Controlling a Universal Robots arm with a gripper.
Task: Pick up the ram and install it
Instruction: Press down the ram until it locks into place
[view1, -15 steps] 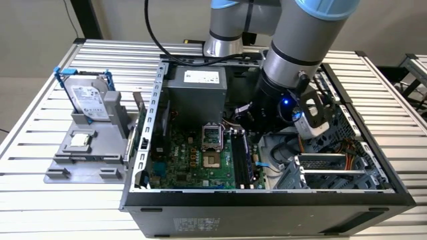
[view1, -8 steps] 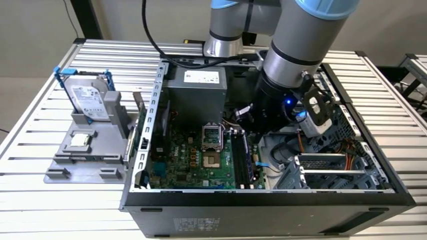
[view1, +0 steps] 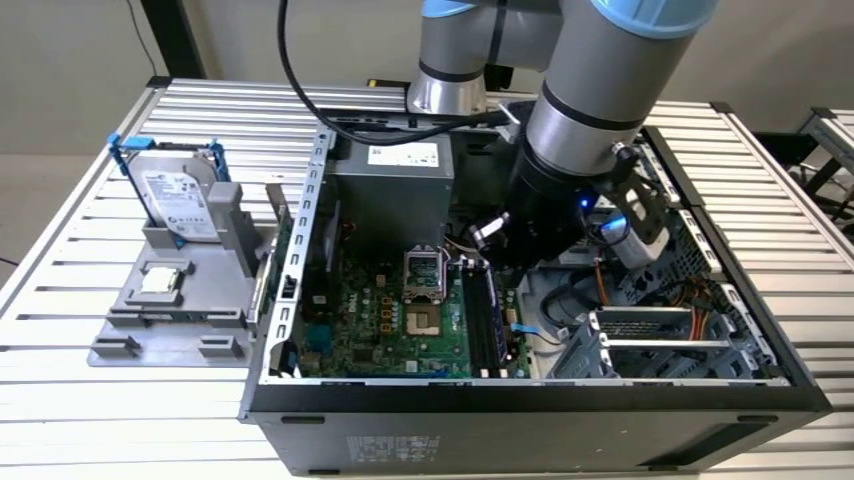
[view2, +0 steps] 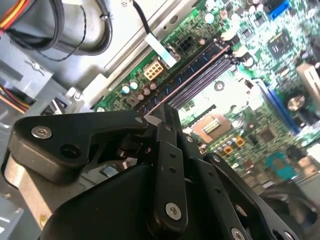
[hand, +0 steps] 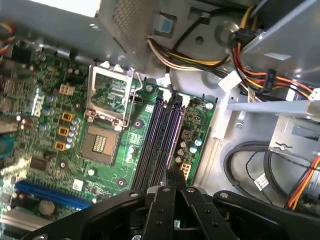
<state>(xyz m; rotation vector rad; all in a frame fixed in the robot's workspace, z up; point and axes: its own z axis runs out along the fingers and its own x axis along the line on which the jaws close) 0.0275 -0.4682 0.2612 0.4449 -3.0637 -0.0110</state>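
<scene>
Slatted metal counter (view1: 80, 250) is carrying an open computer case (view1: 534, 400) with its green motherboard (view1: 387, 320) facing up. Beside it, toward the exterior view's left, a grey holder (view1: 160, 300) is standing with a silver hard drive (view1: 174, 195) upright and a small square chip (view1: 163, 280) lying flat. The robot arm (view1: 587, 90) is reaching down into the case. Its black tool (hand: 175, 182) is hovering over the memory slots (hand: 162, 135), fingers (view2: 167, 120) pressed together with nothing between them.
</scene>
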